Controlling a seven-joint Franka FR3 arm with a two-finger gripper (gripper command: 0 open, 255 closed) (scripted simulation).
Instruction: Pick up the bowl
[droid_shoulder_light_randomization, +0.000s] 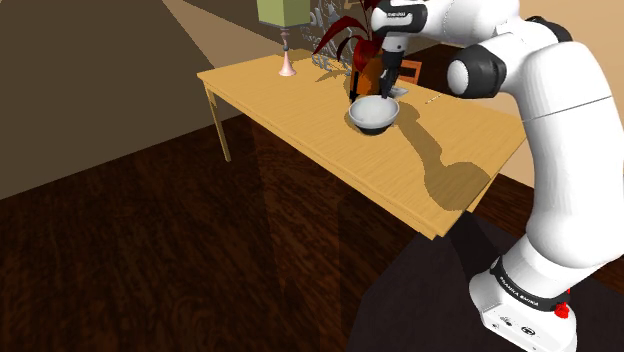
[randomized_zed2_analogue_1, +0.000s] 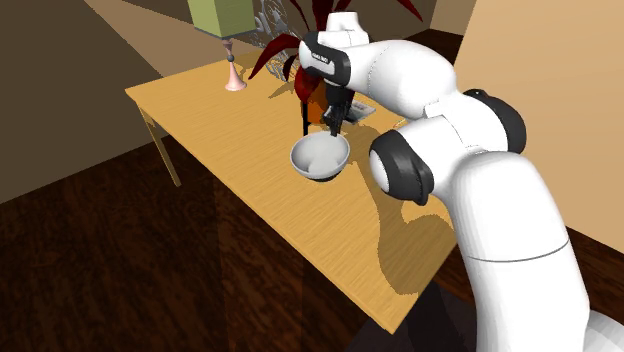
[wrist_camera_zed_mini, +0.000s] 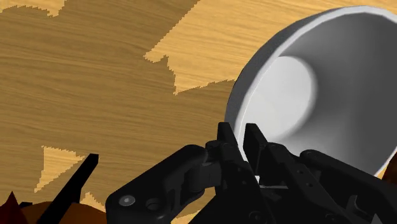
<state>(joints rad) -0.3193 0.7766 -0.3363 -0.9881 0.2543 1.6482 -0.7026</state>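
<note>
A grey-white bowl is at the far middle of the wooden table. My black gripper comes down onto the bowl's far rim and is shut on it. In the wrist view the two fingers stand close together, clasping the rim of the bowl, with the rim between them. The bowl looks tilted toward the camera there. I cannot tell whether its base touches the table.
A red-leaved plant in an orange pot stands right behind the gripper. A lamp with a pink foot is at the table's far corner. Dark wood floor surrounds the table.
</note>
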